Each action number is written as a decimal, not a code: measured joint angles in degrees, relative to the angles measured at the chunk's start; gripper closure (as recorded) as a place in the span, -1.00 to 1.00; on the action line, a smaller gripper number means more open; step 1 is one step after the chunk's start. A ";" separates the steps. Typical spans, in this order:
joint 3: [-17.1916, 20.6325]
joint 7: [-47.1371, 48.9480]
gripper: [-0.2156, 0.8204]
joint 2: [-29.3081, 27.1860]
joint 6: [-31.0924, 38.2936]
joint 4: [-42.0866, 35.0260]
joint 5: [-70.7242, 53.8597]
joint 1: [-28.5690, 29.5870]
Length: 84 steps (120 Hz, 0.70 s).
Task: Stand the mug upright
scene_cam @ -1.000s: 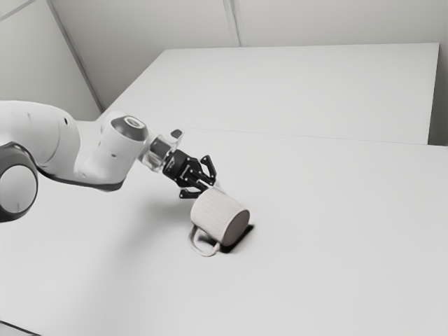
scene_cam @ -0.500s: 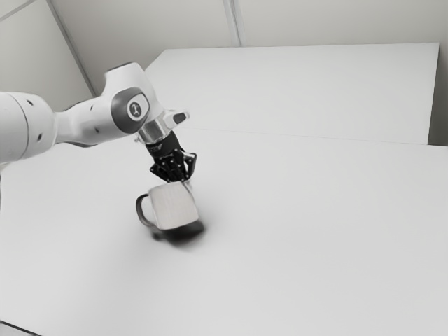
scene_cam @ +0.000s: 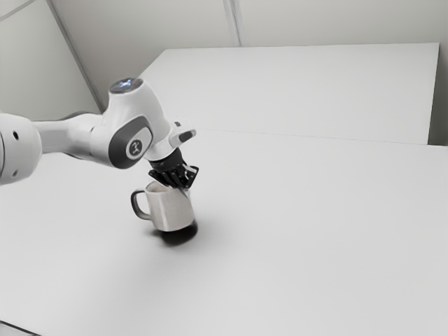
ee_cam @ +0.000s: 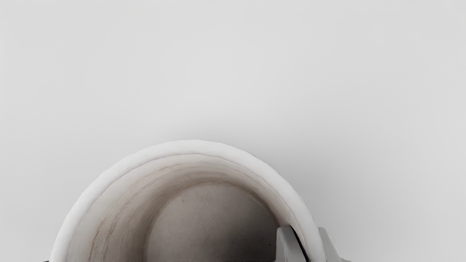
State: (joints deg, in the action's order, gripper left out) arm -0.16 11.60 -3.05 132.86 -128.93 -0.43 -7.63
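The pale mug [scene_cam: 170, 211] is almost upright in the exterior view, leaning slightly, its opening up and its handle toward the exterior view's left. A dark shadow lies under its base; whether the base touches the table is hard to tell. The black gripper [scene_cam: 183, 187] comes down at the mug's rim from above. In the wrist view the gripper [ee_cam: 310, 236] is shut on the mug's wall, one finger inside the cup and the other outside. The mug's round rim [ee_cam: 193, 146] and inner floor [ee_cam: 214, 218] face the hand camera; its handle is hidden there.
A wide white table [scene_cam: 301, 245] surrounds the mug. Behind it stands another white surface [scene_cam: 301, 91], with pale walls beyond. The arm reaches in from the exterior view's left, above the table.
The mug has swung from lying tilted, base facing outward, to nearly upright, and shifted toward the exterior view's left. My hand has turned along with it, still holding the rim.
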 joint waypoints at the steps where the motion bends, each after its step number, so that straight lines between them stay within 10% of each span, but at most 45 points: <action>1: 0.00 0.16 0.92 0.00 0.27 -0.08 -0.07 0.06; 56: -0.13 6.66 0.92 3.61 6.77 -0.74 -1.70 0.85; 84: 0.30 7.27 -0.01 1.83 5.04 -0.08 -1.23 0.80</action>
State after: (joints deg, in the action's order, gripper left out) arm 0.15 18.86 -1.21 137.90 -129.01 -1.66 -6.83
